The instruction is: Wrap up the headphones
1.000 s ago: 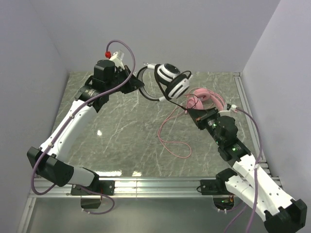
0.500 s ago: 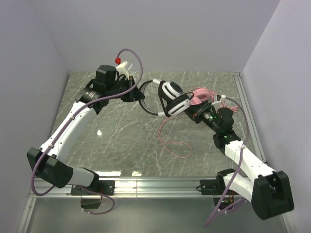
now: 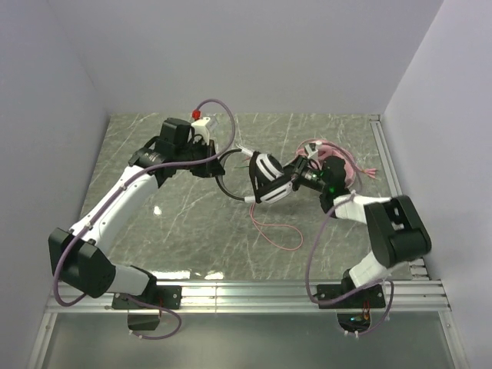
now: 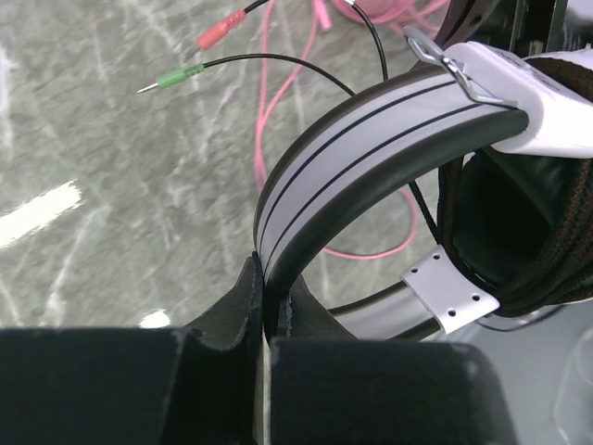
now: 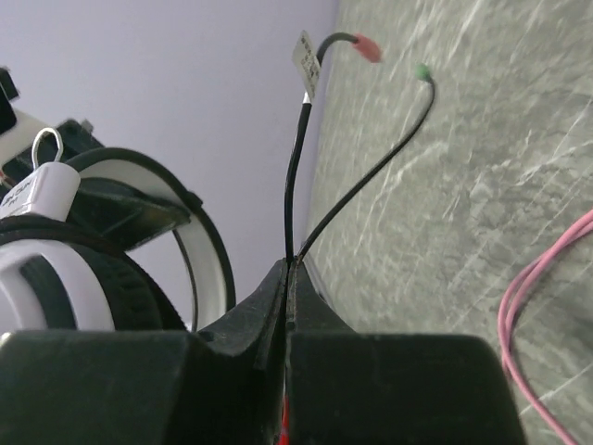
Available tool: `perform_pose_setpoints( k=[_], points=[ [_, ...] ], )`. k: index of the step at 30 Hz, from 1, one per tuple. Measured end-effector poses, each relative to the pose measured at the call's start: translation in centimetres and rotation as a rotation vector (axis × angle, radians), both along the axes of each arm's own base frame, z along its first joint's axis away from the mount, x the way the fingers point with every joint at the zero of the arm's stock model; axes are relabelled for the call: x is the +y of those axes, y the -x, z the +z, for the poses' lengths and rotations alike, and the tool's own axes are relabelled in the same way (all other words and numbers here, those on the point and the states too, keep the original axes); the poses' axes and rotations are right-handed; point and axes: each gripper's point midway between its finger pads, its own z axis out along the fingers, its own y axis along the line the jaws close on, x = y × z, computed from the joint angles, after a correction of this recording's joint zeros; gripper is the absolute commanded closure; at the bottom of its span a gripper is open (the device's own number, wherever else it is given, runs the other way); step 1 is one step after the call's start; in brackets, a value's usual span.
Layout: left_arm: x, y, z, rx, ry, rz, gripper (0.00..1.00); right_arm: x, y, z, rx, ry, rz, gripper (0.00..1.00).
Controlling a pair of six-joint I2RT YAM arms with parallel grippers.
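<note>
Left gripper: we see the left gripper (image 4: 269, 287) with its fingers drawn narrow, clamped on the headband (image 4: 371, 120) of the black and white headset (image 3: 267, 178); the grey band with its two black stripes rises out of the pinch and arcs away to the right
Right gripper: we see the right gripper (image 5: 289, 269) pressed tight on the black cable (image 5: 295, 176) near its end, with no gap showing between the fingers
Black and white headset: we find it held up between the two arms, over the middle of the table (image 3: 177, 223) and a little toward the right; one dark padded ear cup (image 4: 519, 232) fills the right side of the left wrist view
Cable end: just past the right gripper the black cable splits into two thin leads, one tipped with a red plug (image 5: 368, 46), the other with a green plug (image 5: 422, 70); a white tag (image 5: 306, 51) sits on the lead with the red plug; we cannot tell whether the plugs touch the table
Pink headset: we see the pink headset (image 3: 342, 157) at the right rear of the table, partly hidden behind the right arm's wrist
Pink cable: the pink cable (image 3: 265, 227) lies in loose loops on the table, nearer to us than the black and white headset in the top view
Surroundings: plain pale walls (image 3: 254, 54) close in the green-grey marbled table on three sides
</note>
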Motion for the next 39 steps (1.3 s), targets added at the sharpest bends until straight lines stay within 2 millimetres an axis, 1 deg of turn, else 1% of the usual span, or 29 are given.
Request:
perform_pose_setpoints(
  k=[2,5,13,17,21,23,24,26,28,31,33,36,39],
  points=[
    [0.2,-0.3,-0.9,0.002,-0.029,0.006,1.0,0.6,-0.4,-0.8,0.006,-0.011,0.051,1.0],
    [0.1,-0.9,-1.7,0.0,-0.053,0.007,1.0,1.3,-1.1,-1.8,0.023,-0.018,0.1,1.0],
    [-0.1,-3.0,-6.5,0.055,-0.145,0.022,1.0,2.5,-3.8,-3.1,0.017,0.034,0.191,1.0],
    [0.0,-3.7,-8.2,0.07,-0.175,0.023,1.0,2.7,-4.4,-4.1,0.013,0.077,0.235,1.0],
    [0.4,-4.1,-9.0,0.053,-0.222,0.038,1.0,2.6,-5.1,-5.8,0.024,0.134,0.283,0.93],
    [0.4,-4.4,-9.7,0.045,-0.252,0.047,1.0,2.4,-5.8,-6.7,0.037,0.177,0.292,0.91],
    [0.5,-4.5,-10.2,0.047,-0.266,0.053,1.0,2.2,-6.0,-7.2,0.042,0.197,0.29,0.88],
    [0.6,-4.7,-11.3,0.065,-0.295,0.063,1.0,1.7,-6.1,-8.3,0.062,0.24,0.277,0.86],
    [0.7,-4.1,-12.8,0.104,-0.325,0.051,1.0,1.1,-6.7,-9.3,0.063,0.288,0.24,0.85],
    [1.3,-1.4,-16.1,0.217,-0.402,-0.01,1.0,-0.3,-7.9,-10.3,0.062,0.359,0.18,0.85],
    [1.5,0.2,-18.1,0.294,-0.443,-0.043,1.0,-1.0,-8.5,-10.7,0.059,0.396,0.153,0.85],
    [1.5,0.9,-20.1,0.363,-0.461,-0.053,1.0,-1.7,-9.3,-10.8,0.044,0.427,0.128,0.85],
    [1.7,0.8,-20.8,0.404,-0.443,-0.047,1.0,-1.9,-9.4,-10.9,0.041,0.434,0.122,0.85]
  ],
)
